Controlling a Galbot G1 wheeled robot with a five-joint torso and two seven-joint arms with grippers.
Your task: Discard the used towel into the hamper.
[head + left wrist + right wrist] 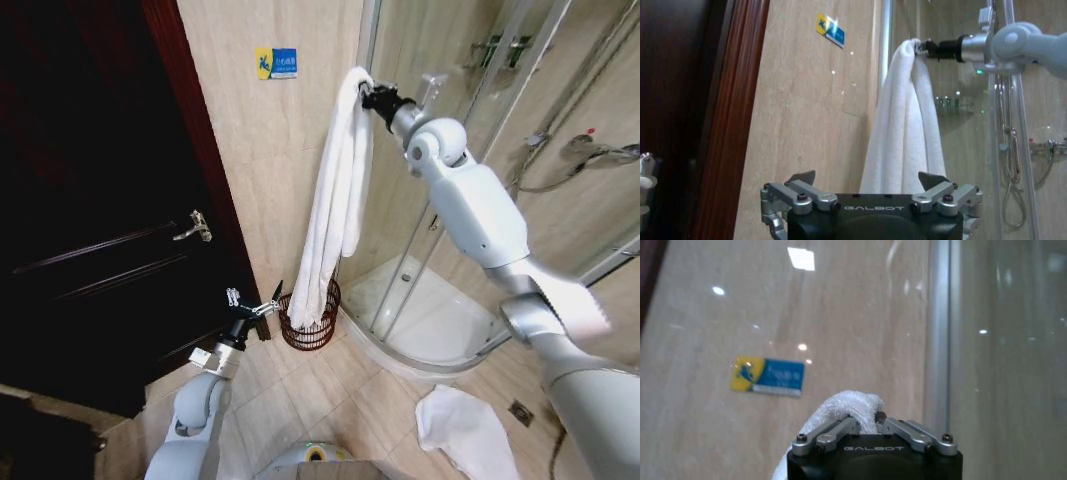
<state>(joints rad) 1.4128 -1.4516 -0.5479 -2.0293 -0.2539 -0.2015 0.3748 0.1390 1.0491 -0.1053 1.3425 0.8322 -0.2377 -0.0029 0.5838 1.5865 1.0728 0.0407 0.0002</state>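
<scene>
Right gripper (368, 96) raised high by the shower frame, jaws pinched on the top fold of the towel (335, 200); its tail hangs into the hamper (310, 322) on the floor by the far wall. Left gripper (250, 308) idle, spread open with nothing in it, just left of the hamper. I'd judge best to lower straight down over the rim before letting go, so the cloth piles inside instead of draping over the edge.
</scene>
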